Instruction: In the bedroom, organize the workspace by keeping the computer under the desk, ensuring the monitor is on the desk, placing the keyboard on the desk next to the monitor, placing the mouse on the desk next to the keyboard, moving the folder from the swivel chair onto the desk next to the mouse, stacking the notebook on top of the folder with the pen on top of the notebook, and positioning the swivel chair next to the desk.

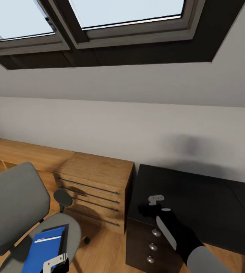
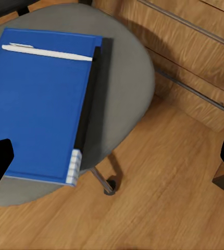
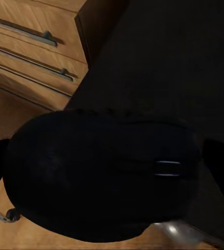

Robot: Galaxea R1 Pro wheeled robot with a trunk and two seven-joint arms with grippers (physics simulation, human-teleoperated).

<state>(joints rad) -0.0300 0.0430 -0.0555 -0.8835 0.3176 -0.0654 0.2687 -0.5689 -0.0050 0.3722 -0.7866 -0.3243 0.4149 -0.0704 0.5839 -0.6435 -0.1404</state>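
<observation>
— Mouse [image 3: 101, 174] first, since it sits nearest: our right gripper [image 1: 152, 209] has its jaws clamped on it, a dark finger on each flank, over the near-left corner of the desk [image 1: 198, 197].

— And our left gripper [image 1: 56, 264]?

— Released, holding nothing, above the folder [image 2: 36, 101] on the swivel chair [image 1: 12, 204]. We judge that arm is nearer the folder.

— What does the left wrist view add?

— The pen [image 2: 47, 51] lying across the folder's far end, and the notebook [image 2: 88, 104] along its edge; farther off, the wooden drawer chest [image 1: 95, 189].

Folder [image 1: 44, 251] on swivel chair [image 1: 12, 204] seat (pen [image 1: 48, 239] atop), wooden chest [image 1: 95, 185] between chair and desk [image 1: 198, 201]
</observation>
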